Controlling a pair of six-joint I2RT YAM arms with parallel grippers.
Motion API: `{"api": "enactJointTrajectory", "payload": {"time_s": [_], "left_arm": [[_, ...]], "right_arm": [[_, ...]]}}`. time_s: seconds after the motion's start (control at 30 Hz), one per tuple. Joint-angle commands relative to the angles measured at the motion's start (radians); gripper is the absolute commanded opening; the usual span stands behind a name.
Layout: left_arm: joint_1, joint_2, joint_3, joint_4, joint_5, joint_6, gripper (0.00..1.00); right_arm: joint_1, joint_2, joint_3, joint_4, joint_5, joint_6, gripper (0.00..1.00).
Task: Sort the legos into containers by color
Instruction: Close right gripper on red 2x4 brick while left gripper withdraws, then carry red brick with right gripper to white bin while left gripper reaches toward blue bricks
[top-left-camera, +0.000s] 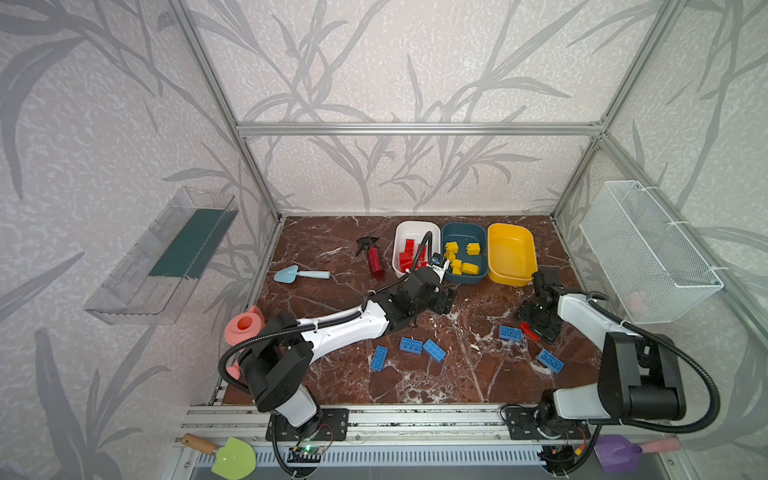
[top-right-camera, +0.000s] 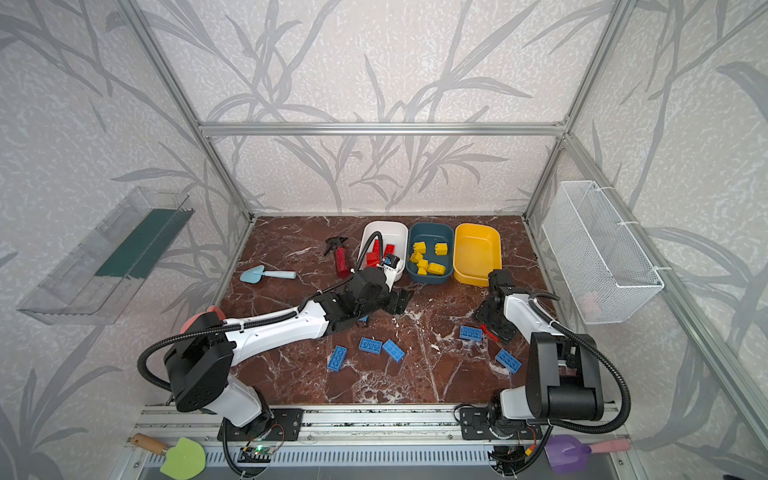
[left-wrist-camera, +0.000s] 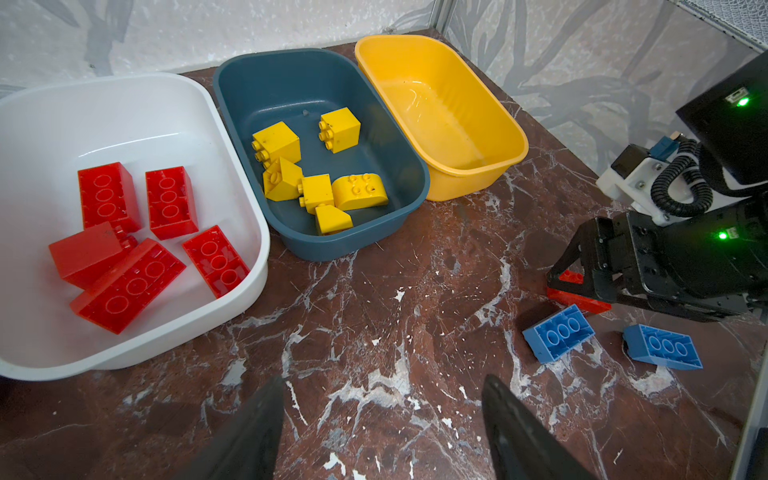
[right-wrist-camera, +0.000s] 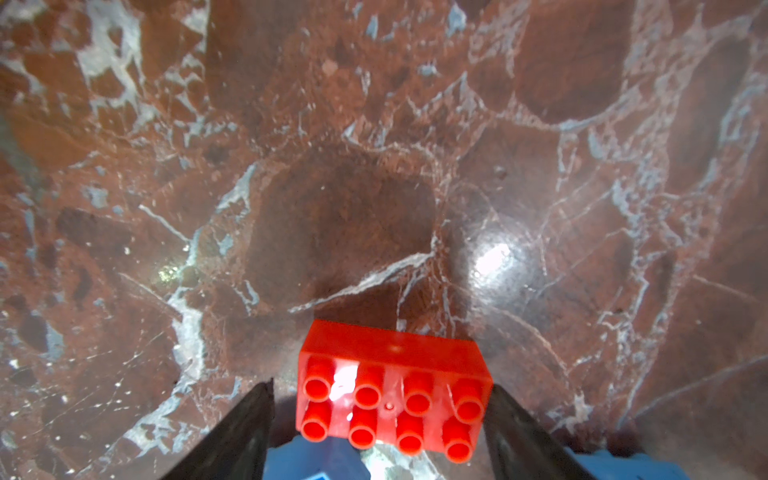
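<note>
The right gripper (right-wrist-camera: 382, 384) stands low at the table with its jaws spread around a red brick (right-wrist-camera: 390, 349). One finger (right-wrist-camera: 515, 428) seems to touch the brick, while a gap is seen at the other finger (right-wrist-camera: 245, 424), so the brick is not yet pinched. If the jaws are closed unevenly, the brick may be pushed sideways or turned out of the grip. A blue brick (left-wrist-camera: 559, 332) lies just beside the gripper and could be caught or dragged along.

The white tub (left-wrist-camera: 124, 104), where the other red bricks (left-wrist-camera: 137, 232) are collected, is the farthest tub from this gripper, beyond the yellow tub (left-wrist-camera: 436, 104) and the teal tub (left-wrist-camera: 291, 75). The left gripper (left-wrist-camera: 384, 379), spread and empty, hangs in front of it, so a collision may be caused on the way.
</note>
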Motion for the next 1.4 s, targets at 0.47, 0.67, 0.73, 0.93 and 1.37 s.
{"api": "enactJointTrajectory", "payload": {"time_s": [0.47, 0.67, 0.73, 0.93, 1.37], "left_arm": [[0.0, 0.006, 0.011, 0.01, 0.0, 0.006, 0.75], [-0.001, -0.015, 0.007, -0.01, -0.019, -0.003, 0.75], [-0.004, -0.028, 0.0, -0.019, -0.033, -0.012, 0.75], [-0.006, -0.091, -0.046, -0.048, -0.071, -0.057, 0.75], [-0.005, -0.232, -0.155, -0.292, -0.202, -0.175, 0.74]], "right_arm": [[0.002, 0.062, 0.033, -0.006, 0.005, -0.036, 0.74], [0.056, -0.004, 0.064, -0.038, 0.045, -0.069, 0.67], [0.089, -0.033, 0.088, -0.056, 0.06, -0.069, 0.67], [0.162, -0.138, 0.151, -0.028, -0.008, -0.136, 0.61], [0.428, 0.007, 0.513, 0.002, -0.044, -0.186, 0.59]]}}
